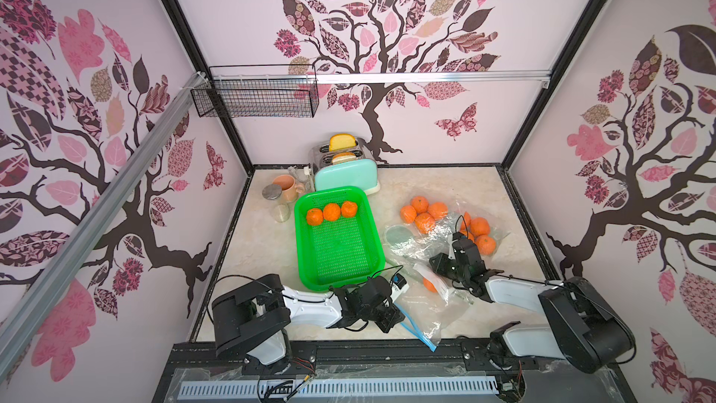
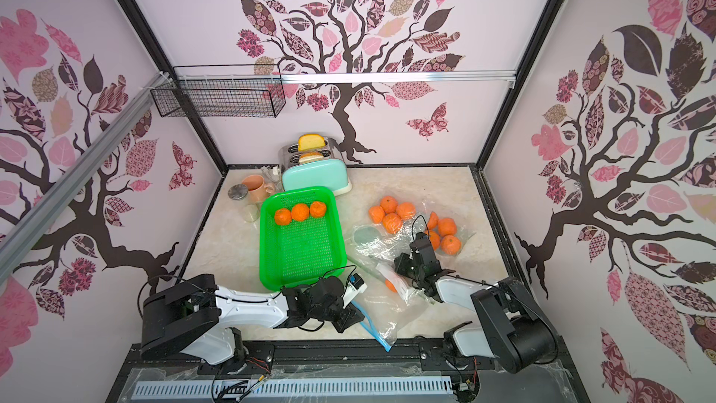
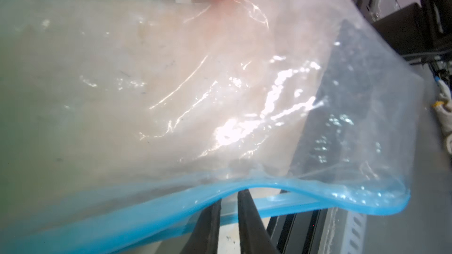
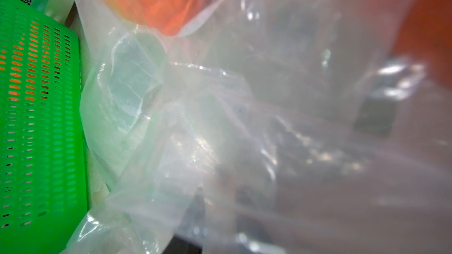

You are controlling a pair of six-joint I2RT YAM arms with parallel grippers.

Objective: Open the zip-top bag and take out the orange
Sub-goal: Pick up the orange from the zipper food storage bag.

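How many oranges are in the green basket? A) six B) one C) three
C: three oranges lie in a row at the far end of the green basket.

basket (image 1: pixel 341 253) centre-left, three oranges (image 1: pixel 331 212) in its far end | toaster (image 1: pixel 345 178) behind basket | loose oranges (image 1: pixel 424 212) right of basket | zip-top bag (image 1: pixel 420 314) front-right of basket, orange (image 1: pixel 429 285) apparently inside

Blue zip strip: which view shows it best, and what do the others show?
The left wrist view: the zip strip spans the frame, close, its curve plain. In both top views it is a short blue line beside the left arm. The right wrist view shows none of it.
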